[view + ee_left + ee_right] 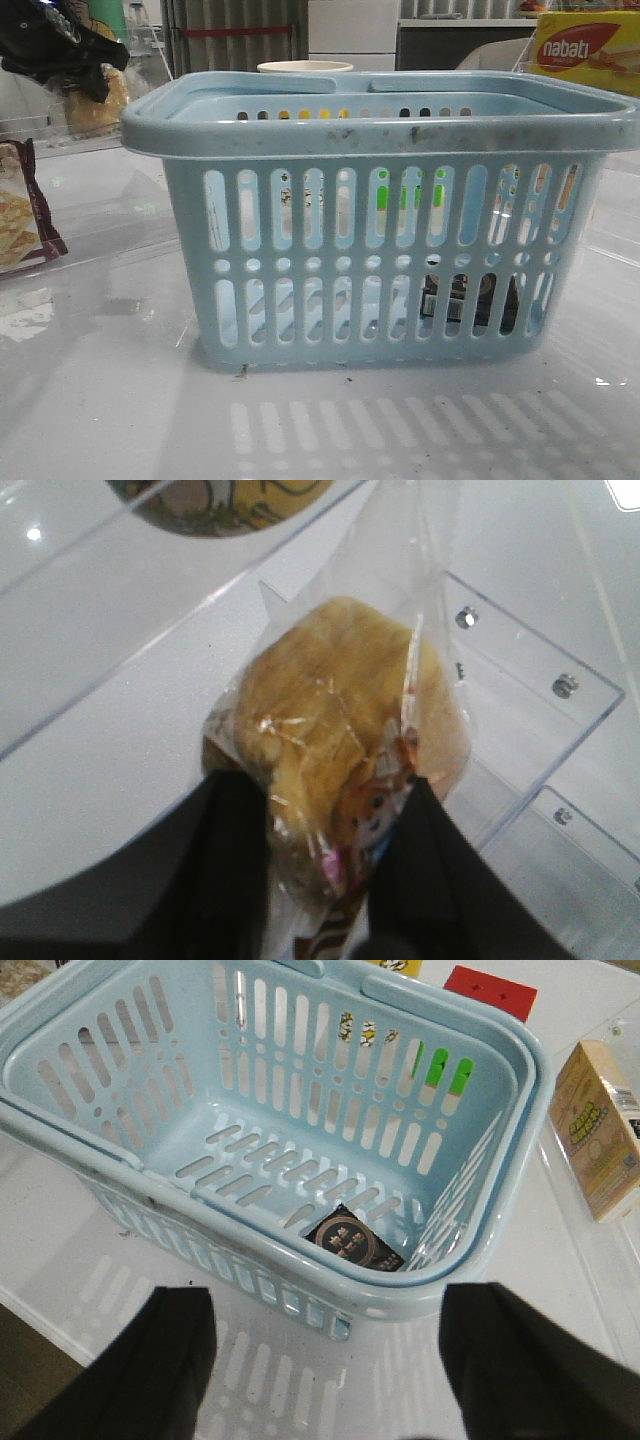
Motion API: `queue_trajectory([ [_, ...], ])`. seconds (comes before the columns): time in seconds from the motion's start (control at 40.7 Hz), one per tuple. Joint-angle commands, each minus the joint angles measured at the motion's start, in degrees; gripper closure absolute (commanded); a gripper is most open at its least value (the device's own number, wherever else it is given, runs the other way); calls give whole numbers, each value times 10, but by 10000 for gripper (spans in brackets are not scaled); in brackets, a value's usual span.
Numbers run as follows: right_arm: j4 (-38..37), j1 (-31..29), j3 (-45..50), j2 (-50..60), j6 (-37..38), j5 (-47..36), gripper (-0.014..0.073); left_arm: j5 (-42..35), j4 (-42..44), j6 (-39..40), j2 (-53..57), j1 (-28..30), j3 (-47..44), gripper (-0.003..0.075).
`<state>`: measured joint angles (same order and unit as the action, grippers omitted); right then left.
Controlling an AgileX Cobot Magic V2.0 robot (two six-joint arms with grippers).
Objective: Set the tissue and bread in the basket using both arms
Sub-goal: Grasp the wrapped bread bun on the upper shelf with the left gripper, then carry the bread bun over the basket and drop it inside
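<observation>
Bread [335,745] is sitting clamped between the left gripper [320,880]'s dark fingers [235,870], its clear pack bulging out beyond their tips. Right gripper [325,1360] is hanging wide open and holding nothing, with the basket [60,1070] just beyond its fingertips. Tissue [352,1242] is lying on the basket floor, in the corner nearest that gripper.

Black tissue [352,1242] lying inside light-blue basket [90,1135], spread fingers [160,1360] outside
</observation>
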<state>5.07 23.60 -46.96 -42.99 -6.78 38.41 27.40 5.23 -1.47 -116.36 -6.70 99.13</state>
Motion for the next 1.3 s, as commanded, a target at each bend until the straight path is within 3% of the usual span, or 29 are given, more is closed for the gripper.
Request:
queue_trajectory([
  [0.0, -6, 0, -16, 3, -5, -40, 21, -41, 2, 1, 50, 1, 23, 556],
  [0.123, -6, 0, -16, 3, -5, -40, 21, -29, 2, 1, 86, 1, 23, 632],
  [0.467, -6, 0, -16, 3, -5, -40, 21, 84, -11, -29, 250, -26, 23, 629],
  [0.762, -6, 0, -16, 3, -5, -40, 21, 151, -165, -189, 333, -136, -8, 629],
  [1.057, -6, 0, -16, 3, -5, -40, 21, 145, -170, -196, 324, -263, -87, 629],
  [1.278, -6, 0, -16, 3, -5, -40, 21, 130, -176, -196, 277, -297, -112, 629],
])
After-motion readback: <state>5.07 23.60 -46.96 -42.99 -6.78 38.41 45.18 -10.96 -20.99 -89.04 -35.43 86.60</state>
